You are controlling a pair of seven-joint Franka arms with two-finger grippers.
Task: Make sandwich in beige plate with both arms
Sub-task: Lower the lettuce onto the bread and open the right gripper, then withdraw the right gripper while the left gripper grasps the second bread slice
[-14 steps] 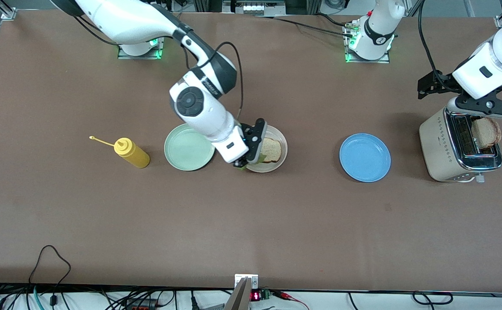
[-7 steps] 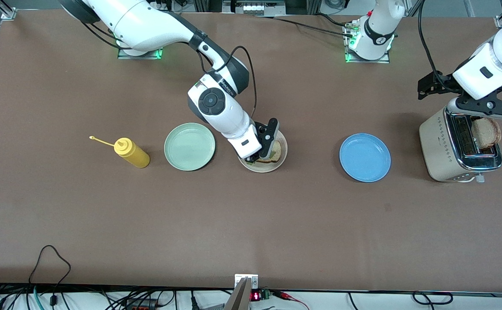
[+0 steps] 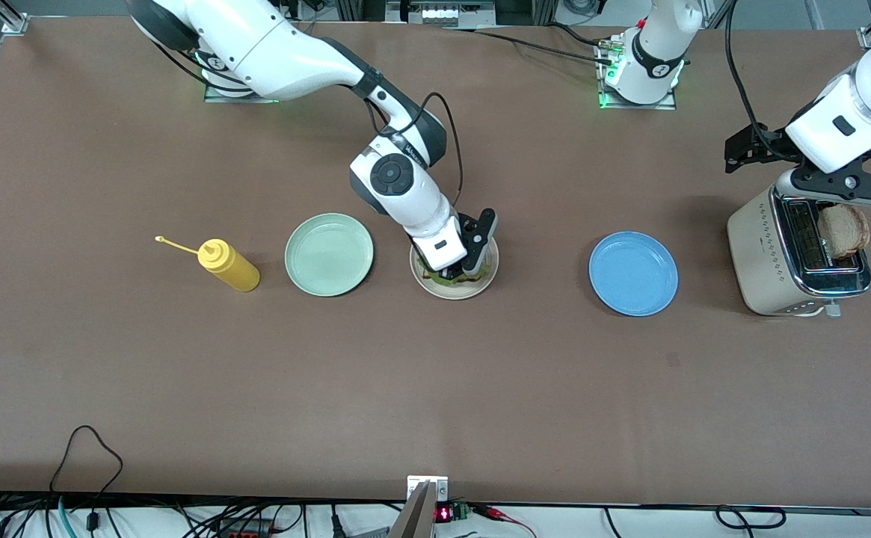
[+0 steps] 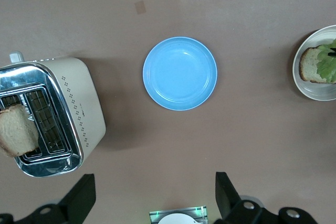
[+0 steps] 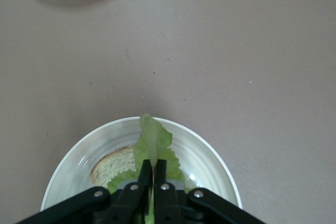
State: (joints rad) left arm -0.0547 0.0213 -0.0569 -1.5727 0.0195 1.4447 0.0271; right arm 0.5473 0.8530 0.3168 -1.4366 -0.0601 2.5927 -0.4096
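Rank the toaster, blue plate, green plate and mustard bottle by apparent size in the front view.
1. toaster
2. blue plate and green plate, too alike to separate
3. mustard bottle

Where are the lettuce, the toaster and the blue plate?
lettuce (image 5: 153, 139), right wrist view, on the leaf's upper middle.
toaster (image 3: 756, 246), front view, on its cream side wall.
blue plate (image 4: 180, 73), left wrist view, on the plate's bare middle.
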